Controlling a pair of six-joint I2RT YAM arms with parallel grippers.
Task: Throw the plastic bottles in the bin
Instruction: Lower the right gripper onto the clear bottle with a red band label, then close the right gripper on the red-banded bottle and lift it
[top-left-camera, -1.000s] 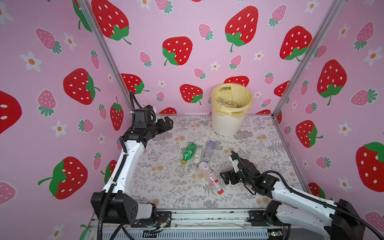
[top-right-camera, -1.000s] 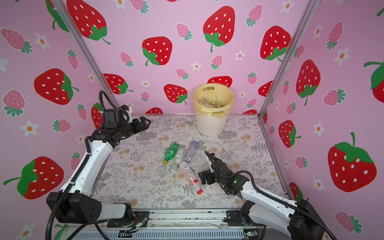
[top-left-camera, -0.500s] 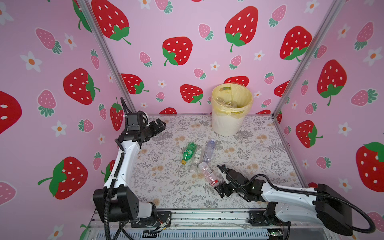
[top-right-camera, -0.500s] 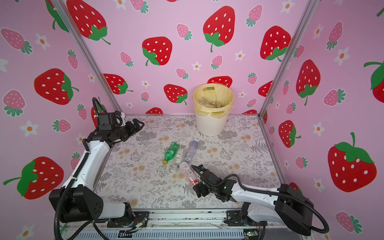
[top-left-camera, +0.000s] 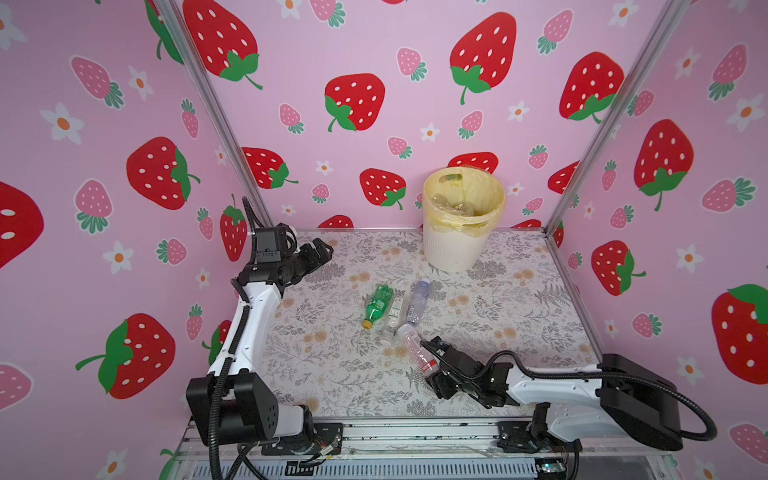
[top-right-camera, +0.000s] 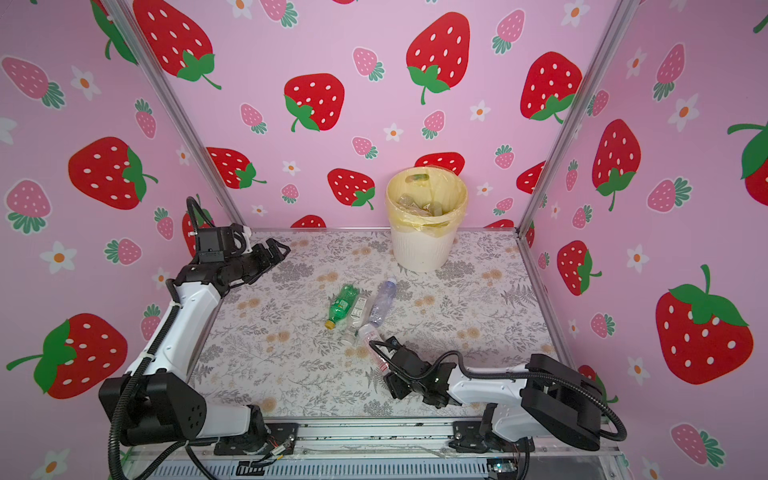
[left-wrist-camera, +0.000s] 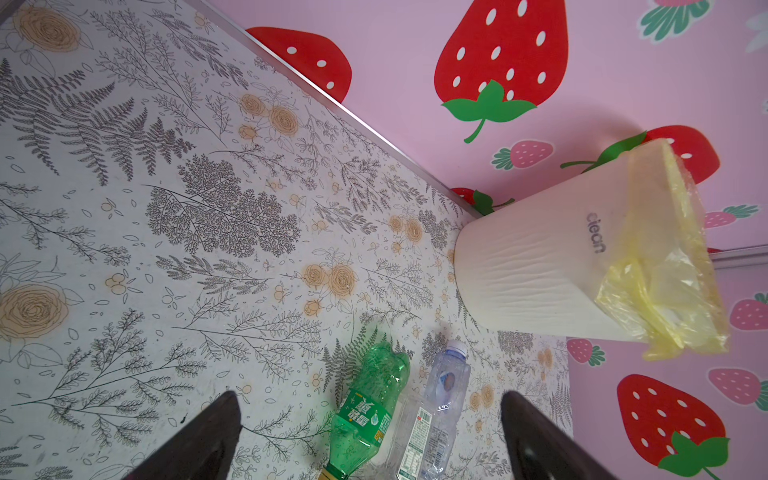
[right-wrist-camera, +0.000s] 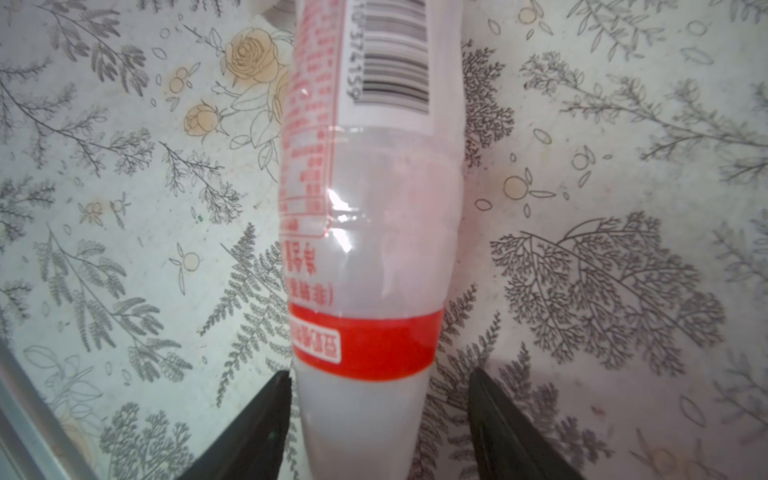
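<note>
Since a second ago my right end effector (top-left-camera: 432, 362) has slid in low from the right, and its jaws have narrowed from wide apart to a close straddle of the clear plastic bottle with the red-and-white label (top-left-camera: 415, 351). That bottle lies on its side near the front of the floral-print surface (top-left-camera: 498, 316). In the right wrist view one of the fingers (right-wrist-camera: 274, 399) touches the bottle's tapered shoulder. The other finger shows a sliver of surface between it and the plastic, so I read this as not yet clamped. That view gives me the barcode and red band. In both top views the end effector hides the bottle's neck.

My left end effector (top-left-camera: 322, 248) hangs near the back left, jaws spread wide, grasping nothing.

Just behind the straddled bottle three more lie side by side: a green plastic bottle with a yellow cap (top-left-camera: 378, 305), a clear bottle with a white label (top-left-camera: 395, 311) and a bluish clear bottle with a pale cap (top-left-camera: 417, 301).

Against the back wall stands the round cream-white ribbed plastic bin (top-left-camera: 453, 249) with its translucent yellow bag liner (top-left-camera: 463, 195), clear crumpled plastic inside. Only the left wrist view shows the grey word "clean" on its wall.
</note>
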